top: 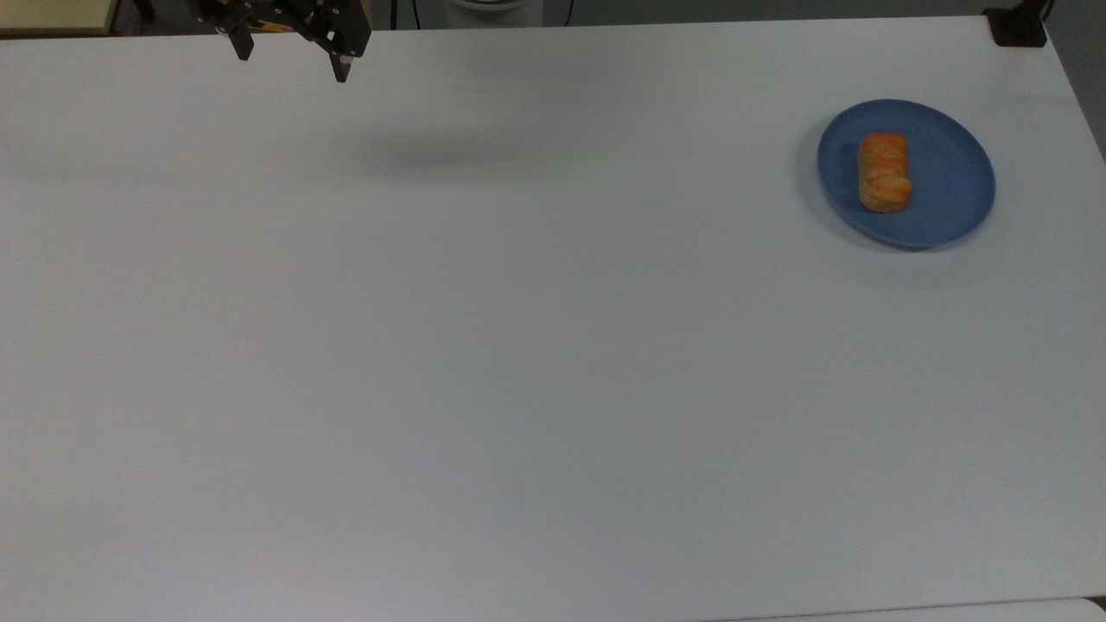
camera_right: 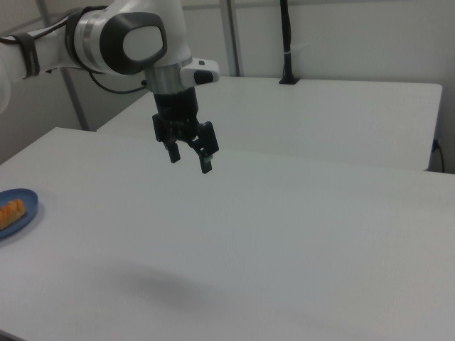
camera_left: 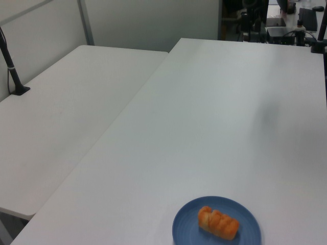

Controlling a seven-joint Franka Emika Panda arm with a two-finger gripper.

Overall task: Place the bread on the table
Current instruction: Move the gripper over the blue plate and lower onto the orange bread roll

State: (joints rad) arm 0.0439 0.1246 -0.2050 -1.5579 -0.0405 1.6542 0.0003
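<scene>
The bread (top: 883, 172) is a small golden-orange loaf lying on a round blue plate (top: 950, 190) at the top view's right. It also lies on the plate (camera_left: 245, 232) at the bottom of the left view as the bread (camera_left: 218, 223), and at the right view's left edge as the bread (camera_right: 10, 210). My gripper (top: 292, 60) hangs open and holds nothing, high over the white table (top: 518, 345) near the top view's upper left, far from the plate. In the right view the gripper (camera_right: 190, 161) points down with its fingers spread.
A second white table (camera_left: 61, 112) stands alongside, with a black post (camera_left: 11, 64) clamped to it. A black clamp (top: 1018, 26) sits at the table's far right corner in the top view. Cables and equipment (camera_left: 286, 25) crowd the table's far end in the left view.
</scene>
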